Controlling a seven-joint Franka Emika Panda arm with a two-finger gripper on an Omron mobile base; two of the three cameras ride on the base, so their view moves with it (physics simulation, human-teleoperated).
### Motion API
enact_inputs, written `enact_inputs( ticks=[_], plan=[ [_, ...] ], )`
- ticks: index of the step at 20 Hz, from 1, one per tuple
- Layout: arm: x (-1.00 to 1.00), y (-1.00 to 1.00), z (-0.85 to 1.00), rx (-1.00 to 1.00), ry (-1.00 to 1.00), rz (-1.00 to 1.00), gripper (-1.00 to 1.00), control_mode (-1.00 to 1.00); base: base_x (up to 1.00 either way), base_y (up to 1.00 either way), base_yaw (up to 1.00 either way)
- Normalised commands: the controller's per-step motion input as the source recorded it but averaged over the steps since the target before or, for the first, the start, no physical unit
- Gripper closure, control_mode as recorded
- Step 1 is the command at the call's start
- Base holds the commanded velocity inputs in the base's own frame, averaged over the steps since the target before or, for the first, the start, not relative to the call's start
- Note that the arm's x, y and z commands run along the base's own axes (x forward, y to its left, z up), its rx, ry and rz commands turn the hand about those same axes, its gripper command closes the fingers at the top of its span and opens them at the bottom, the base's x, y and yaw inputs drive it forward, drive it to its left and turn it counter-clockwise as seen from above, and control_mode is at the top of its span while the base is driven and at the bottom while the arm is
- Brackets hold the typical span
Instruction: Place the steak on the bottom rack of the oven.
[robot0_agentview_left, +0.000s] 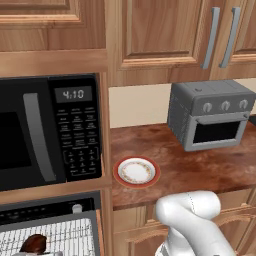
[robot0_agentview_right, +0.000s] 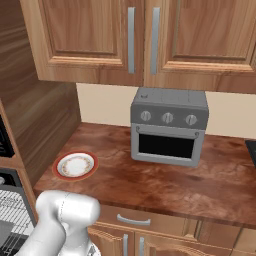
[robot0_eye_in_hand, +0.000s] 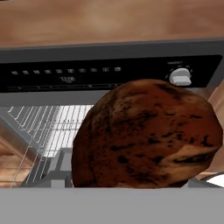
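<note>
Gripper: I cannot see its tips, so I cannot tell if it is squeezing or let go.
Steak (robot0_eye_in_hand: 146, 135): big and close in the hand view, right in front of the camera. It is probably held, but that is my guess. In the left base view it sits low down in front of the oven, over the wire racks.
Oven (robot0_eye_in_hand: 109, 76): open, just behind the steak. Its black strip and little silver knob (robot0_eye_in_hand: 180, 76) are up top.
Racks (robot0_eye_in_hand: 52, 127): silver wires, seen past the steak on the left side.
Bottom rack: I cannot tell which rack is under the steak.
Danger: the steak could land on the wrong rack if the arm stays too high.
Another danger: it could bump a wire and roll off the front edge.
Plate (robot0_agentview_left: 136, 171): on the counter, well apart from the steak.
Toaster oven (robot0_agentview_left: 210, 114): further right on the counter.
</note>
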Motion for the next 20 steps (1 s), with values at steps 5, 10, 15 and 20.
enact_inputs(
  ticks=[5, 10, 15, 20],
  plan=[
    [0.0, 0.06, -0.08, 0.0, 0.0, 0.0, 1.0, -1.0, 0.0, 0.0, 0.0],
    [0.0, 0.0, -0.19, -0.03, 0.0, 0.0, 1.0, -1.0, 0.0, 0.0, 0.0],
    [0.0, 0.04, -0.2, -0.04, 0.0, 0.0, 1.0, -1.0, 0.0, 0.0, 0.0],
    [0.0, 0.12, -0.22, -0.07, 0.0, 0.0, 1.0, -1.0, 0.0, 0.0, 0.0]
  ],
)
